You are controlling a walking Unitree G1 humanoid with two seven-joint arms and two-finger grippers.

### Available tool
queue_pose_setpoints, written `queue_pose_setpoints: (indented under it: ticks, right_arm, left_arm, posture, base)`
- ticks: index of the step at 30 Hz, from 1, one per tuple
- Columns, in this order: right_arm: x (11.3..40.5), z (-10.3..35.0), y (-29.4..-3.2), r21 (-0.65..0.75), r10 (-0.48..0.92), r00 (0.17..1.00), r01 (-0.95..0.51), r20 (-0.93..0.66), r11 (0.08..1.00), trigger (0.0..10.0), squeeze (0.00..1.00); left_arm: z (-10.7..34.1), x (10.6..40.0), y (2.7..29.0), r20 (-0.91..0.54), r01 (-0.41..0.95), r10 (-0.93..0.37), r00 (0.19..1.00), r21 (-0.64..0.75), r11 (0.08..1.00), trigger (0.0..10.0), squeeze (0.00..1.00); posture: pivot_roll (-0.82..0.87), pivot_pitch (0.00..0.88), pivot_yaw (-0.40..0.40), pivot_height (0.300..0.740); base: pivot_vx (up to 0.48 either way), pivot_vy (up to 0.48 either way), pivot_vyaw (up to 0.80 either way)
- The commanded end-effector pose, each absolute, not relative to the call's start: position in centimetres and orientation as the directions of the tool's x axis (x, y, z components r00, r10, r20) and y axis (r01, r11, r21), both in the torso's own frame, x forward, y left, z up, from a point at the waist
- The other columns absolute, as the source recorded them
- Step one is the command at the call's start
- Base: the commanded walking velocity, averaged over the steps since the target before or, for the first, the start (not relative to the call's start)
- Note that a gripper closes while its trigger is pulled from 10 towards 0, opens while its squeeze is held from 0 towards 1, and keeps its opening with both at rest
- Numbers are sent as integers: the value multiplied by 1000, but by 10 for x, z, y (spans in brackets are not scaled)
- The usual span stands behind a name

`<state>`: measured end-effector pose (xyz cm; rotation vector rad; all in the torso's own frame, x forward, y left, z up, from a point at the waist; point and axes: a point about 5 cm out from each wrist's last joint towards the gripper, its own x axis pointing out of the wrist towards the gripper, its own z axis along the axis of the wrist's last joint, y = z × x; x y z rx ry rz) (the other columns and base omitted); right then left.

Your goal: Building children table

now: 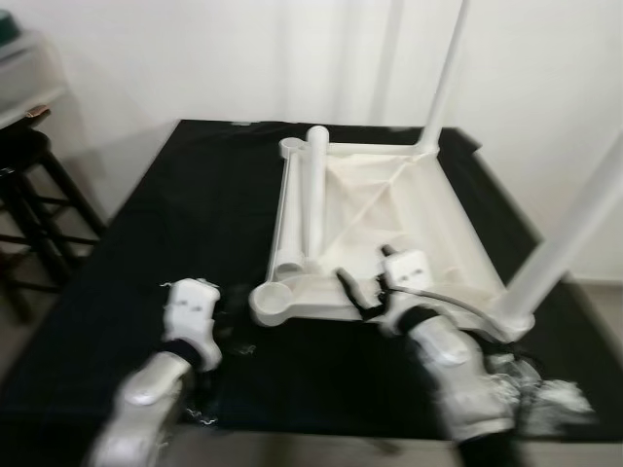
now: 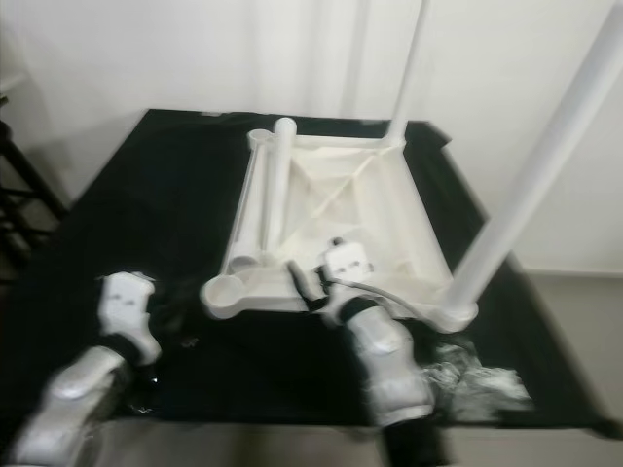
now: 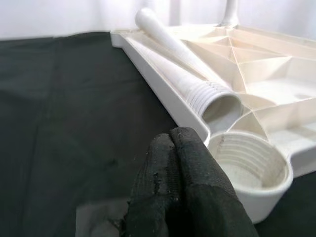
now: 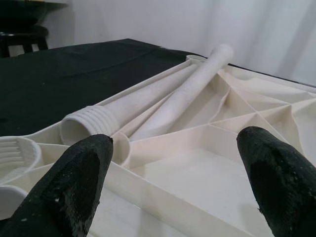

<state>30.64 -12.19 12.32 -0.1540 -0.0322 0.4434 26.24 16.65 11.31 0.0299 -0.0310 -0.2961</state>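
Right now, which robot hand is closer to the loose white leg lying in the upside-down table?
Right. The right gripper hovers, open, over the tabletop's near edge beside the loose leg. The left gripper, shut, sits off the corner socket.

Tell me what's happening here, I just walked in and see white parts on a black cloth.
A robot is building a small table. The tabletop lies upside down on the cloth, two legs already standing in its right-side corners. A loose leg lies inside along its left edge, by the empty socket. The right gripper reaches over the near rim, jaws open; the left gripper waits shut beside the socket.
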Motion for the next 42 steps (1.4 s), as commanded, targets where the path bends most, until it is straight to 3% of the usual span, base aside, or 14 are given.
queue_pose_setpoints:
  ticks: [1,9,16,17,18,22,23,24,31,32,37,42]
  right_arm:
    - [306,119,-130,-149,410,912,-407,-15,901,10000,0]
    - [307,119,-129,-144,408,913,-405,-9,903,10000,0]
    - [308,119,-129,-144,406,914,-402,-2,904,10000,0]
    - [308,119,-130,-143,407,914,-403,-3,904,10000,0]
    - [308,119,-130,-143,407,914,-403,-3,904,10000,0]
    - [309,119,-129,-148,411,912,-407,-5,901,10000,0]
    - [309,119,-129,-148,411,912,-407,-5,901,10000,0]
    - [309,118,-128,-153,414,910,-410,-9,899,10000,0]
    - [308,118,-128,-156,416,909,-413,-13,897,10000,0]
    - [308,117,-128,-153,417,909,-414,-14,897,10000,0]
    - [308,117,-127,-150,422,907,-419,-17,895,10000,0]
    - [307,120,-122,-162,460,888,-457,-19,875,10000,0]
  left_arm:
    - [112,263,163,21,298,-299,954,43,953,10000,0]
    - [114,265,164,27,301,-304,952,86,950,10000,0]
    - [133,274,162,60,348,-371,927,232,908,10000,0]
    - [143,279,158,63,373,-416,907,338,864,10000,0]
    - [143,279,158,63,373,-416,907,338,864,10000,0]
    - [152,290,148,-19,412,-498,867,591,694,10000,0]
    - [152,290,148,-19,412,-498,867,591,694,10000,0]
    - [149,295,147,-104,428,-515,851,704,566,10000,0]
    - [153,300,159,-185,432,-494,850,782,450,10000,16]
    - [154,301,165,-222,439,-483,847,805,399,10000,1000]
    - [160,304,188,-299,418,-388,872,866,273,10000,1000]
    - [163,307,196,-312,400,-327,892,883,246,10000,1000]
  posture:
    - [-106,0,-2,740]
    - [-105,0,1,740]
    - [-108,0,11,740]
    - [-109,0,13,740]
    - [-109,0,13,740]
    - [-113,0,17,740]
    - [-113,0,17,740]
    - [-123,0,22,740]
    - [-127,0,31,740]
    - [-126,0,33,740]
    - [-123,0,32,740]
    - [-121,0,36,740]
  base:
    - [0,0,-800]
    - [0,0,-800]
    - [0,0,-457]
    - [0,0,0]
    - [0,0,0]
    - [0,0,0]
    - [0,0,0]
    - [0,0,0]
    - [0,0,0]
    - [0,0,0]
    - [0,0,0]
    - [0,0,0]
